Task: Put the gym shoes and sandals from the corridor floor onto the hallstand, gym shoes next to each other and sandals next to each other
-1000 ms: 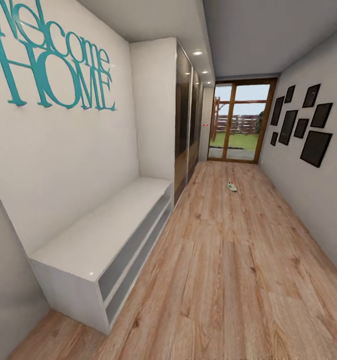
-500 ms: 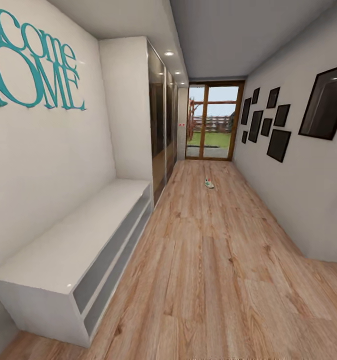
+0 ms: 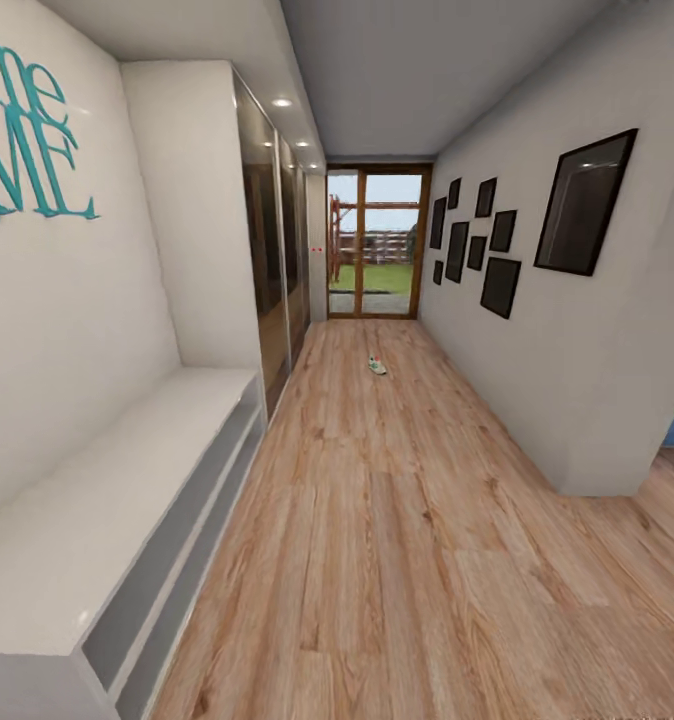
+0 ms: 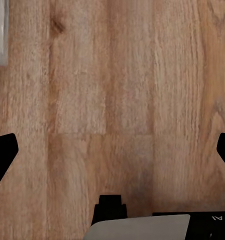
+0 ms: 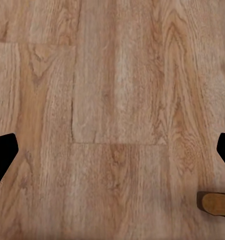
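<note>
Far down the corridor, one small white gym shoe with green trim point(image 3: 377, 366) lies alone on the light brown wood-plank floor point(image 3: 397, 540), well apart from both walls with bare planks all around it. Along the left wall stands the low white hallstand with a flat top and two long open shelves point(image 3: 97, 520), its long front edge running beside the open floor; past it comes a dark glass-fronted wardrobe point(image 3: 277, 270), then a wood-framed glazed door point(image 3: 371, 243) at the far end. Black picture frames point(image 3: 497, 250) hang on the right wall, teal letters point(image 3: 27, 140) on the left. Each wrist view shows a pincer over planks: the left pincer point(image 4: 112, 150) and the right pincer point(image 5: 112, 150) both spread wide, gripping nothing. A tan object's edge point(image 5: 217, 204) is too cropped to identify.
</note>
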Controlling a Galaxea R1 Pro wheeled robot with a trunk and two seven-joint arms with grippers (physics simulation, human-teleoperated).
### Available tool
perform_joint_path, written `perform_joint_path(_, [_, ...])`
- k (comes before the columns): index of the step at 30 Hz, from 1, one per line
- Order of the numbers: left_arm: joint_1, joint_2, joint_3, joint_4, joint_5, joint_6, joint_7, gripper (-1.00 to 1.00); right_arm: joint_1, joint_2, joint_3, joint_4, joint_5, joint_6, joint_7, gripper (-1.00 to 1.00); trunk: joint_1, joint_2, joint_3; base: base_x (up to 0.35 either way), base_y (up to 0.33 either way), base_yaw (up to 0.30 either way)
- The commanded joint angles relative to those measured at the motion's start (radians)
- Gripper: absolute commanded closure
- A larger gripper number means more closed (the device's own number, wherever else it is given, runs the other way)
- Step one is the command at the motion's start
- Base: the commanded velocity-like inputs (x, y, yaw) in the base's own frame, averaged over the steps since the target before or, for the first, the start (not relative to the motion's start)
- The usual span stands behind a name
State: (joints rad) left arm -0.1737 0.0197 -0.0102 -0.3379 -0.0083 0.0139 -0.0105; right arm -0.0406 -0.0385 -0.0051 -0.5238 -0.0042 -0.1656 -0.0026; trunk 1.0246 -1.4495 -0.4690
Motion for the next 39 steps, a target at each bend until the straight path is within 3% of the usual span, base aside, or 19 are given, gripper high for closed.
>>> perform_joint_path(1, [0.0, 0.0, -0.001, -0.001, -0.001, 0.001, -0.001, -1.0, -0.001, 0.0, -0.001, 0.001, 0.0, -0.003, 0.0, -1.0, 0.0, 0.0, -0.001, 0.262, 0.193, -0.3])
perform_joint_path(11, [0.0, 0.0, -0.002, -0.001, -0.001, 0.001, -0.002, -1.0, -0.001, 0.0, 0.0, 0.001, 0.0, -0.003, -0.001, -1.0, 0.0, 0.0, -0.001, 0.278, 0.214, -0.219])
perform_joint_path(39, [0.0, 0.0, -0.002, 0.003, -0.001, 0.001, -0.002, -1.0, -0.001, 0.0, 0.0, 0.001, 0.001, -0.003, -0.001, -1.0, 0.0, 0.0, -0.001, 0.297, 0.177, -0.016])
